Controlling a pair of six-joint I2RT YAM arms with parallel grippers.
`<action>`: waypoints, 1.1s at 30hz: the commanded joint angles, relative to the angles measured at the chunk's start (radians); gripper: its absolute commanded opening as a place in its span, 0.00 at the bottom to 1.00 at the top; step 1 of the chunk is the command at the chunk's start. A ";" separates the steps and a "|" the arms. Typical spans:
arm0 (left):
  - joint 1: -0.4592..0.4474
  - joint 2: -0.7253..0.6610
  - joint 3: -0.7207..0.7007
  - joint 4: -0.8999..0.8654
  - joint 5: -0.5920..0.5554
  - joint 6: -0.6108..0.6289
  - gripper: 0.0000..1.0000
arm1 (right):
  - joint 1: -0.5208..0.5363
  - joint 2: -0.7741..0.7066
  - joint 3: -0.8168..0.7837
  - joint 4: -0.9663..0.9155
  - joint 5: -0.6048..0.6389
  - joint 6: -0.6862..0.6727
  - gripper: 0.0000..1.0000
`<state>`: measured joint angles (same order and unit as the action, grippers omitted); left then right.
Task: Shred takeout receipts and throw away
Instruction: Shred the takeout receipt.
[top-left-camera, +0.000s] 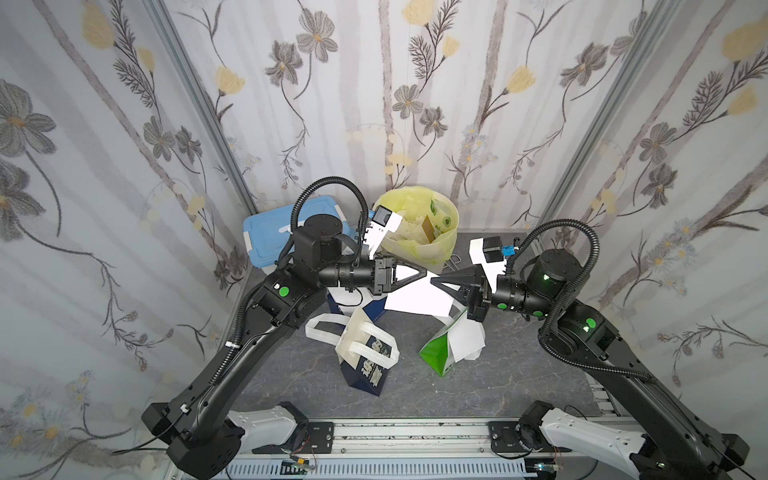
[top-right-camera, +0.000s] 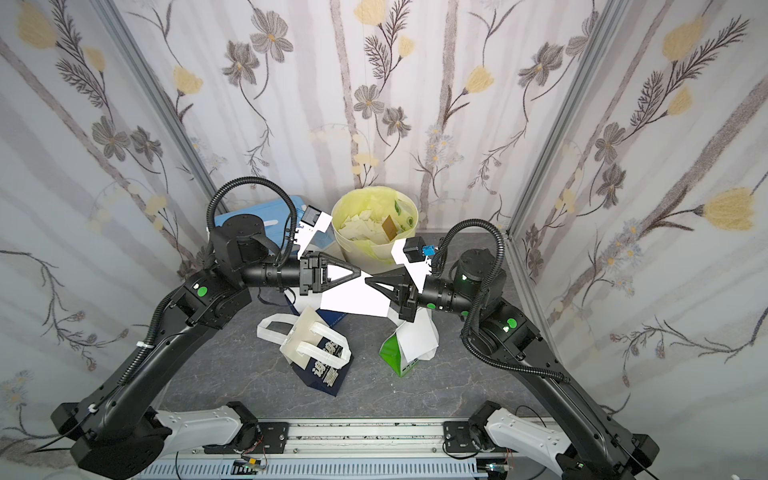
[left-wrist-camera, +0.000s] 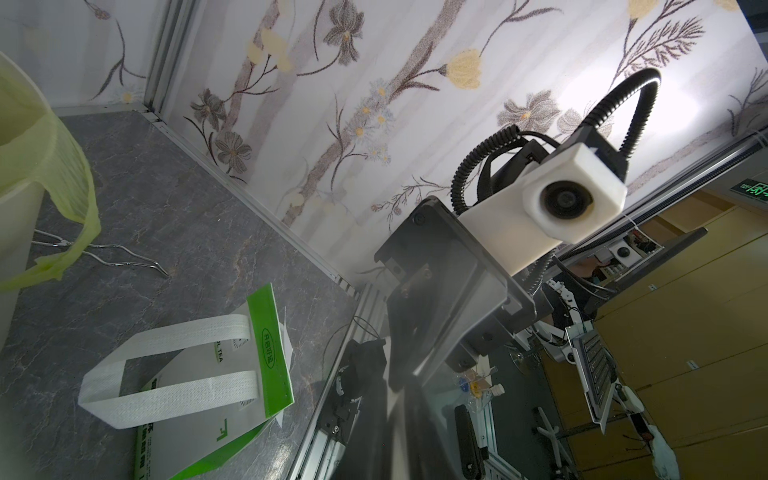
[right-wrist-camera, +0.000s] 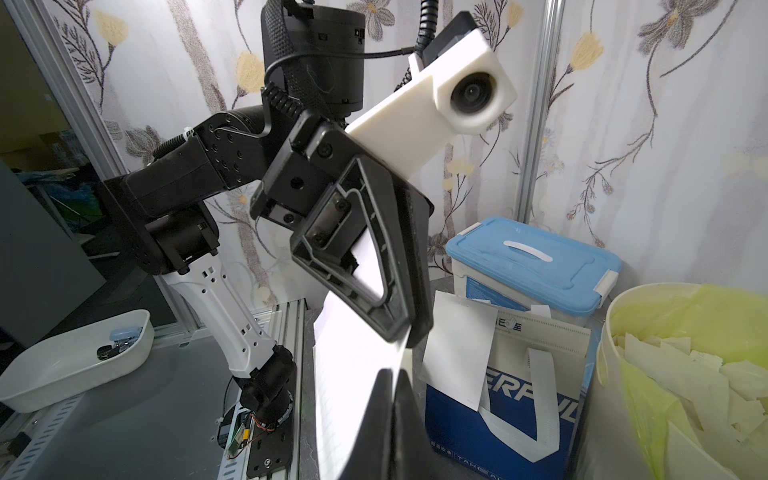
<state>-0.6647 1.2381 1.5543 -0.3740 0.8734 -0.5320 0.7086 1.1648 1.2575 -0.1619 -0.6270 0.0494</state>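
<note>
While pinched from two sides, the receipt (top-left-camera: 417, 301) hangs in the air over mid-table. The left gripper (top-left-camera: 424, 272) is clenched on the sheet's upper edge. The right gripper (top-left-camera: 433, 281) is clenched on it just to the right, and the two tips point at each other, almost touching. The sheet droops below and near of the tips, clear of the table (top-left-camera: 291, 382).

The right wrist view agrees: left gripper (right-wrist-camera: 409, 336) closed flat on the white sheet, and the right gripper's own fingers (right-wrist-camera: 384, 399) shut on the same sheet.

A second receipt (right-wrist-camera: 457, 349) sticks up out of the blue bag (right-wrist-camera: 498, 419), which stands under the left gripper, just near of the box (right-wrist-camera: 536, 253).

The bin (top-right-camera: 374, 194) sits just far of the tips, top open, shreds (top-right-camera: 361, 230) inside. The box is far-left, beside the bin, lid on.

The navy bag (top-left-camera: 368, 374) stands upright near-centre. The green bag (top-left-camera: 434, 353) lies right of it, below the right gripper. Whether its white face hides another sheet, cannot tell.

Bare table shows in the near strip before the rail (top-left-camera: 415, 432), and at near-left and near-right. Walls (top-left-camera: 124, 208) close in on the left, right and far sides. A thin wire (left-wrist-camera: 108, 249) lies on the table by the bin's base.
</note>
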 joint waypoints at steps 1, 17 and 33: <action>0.001 0.001 -0.002 0.050 0.022 -0.012 0.02 | 0.001 0.010 0.012 0.001 -0.001 0.009 0.00; -0.049 0.085 0.036 -0.103 -0.353 -0.405 0.00 | 0.215 -0.050 -0.013 0.056 0.602 -0.619 0.00; -0.029 0.121 0.113 -0.217 -0.612 -0.249 0.00 | 0.185 -0.189 -0.089 0.269 0.484 -0.321 0.00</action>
<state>-0.6945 1.3590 1.6566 -0.6102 0.3145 -0.8211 0.9192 0.9649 1.1816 0.0265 -0.1871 -0.3996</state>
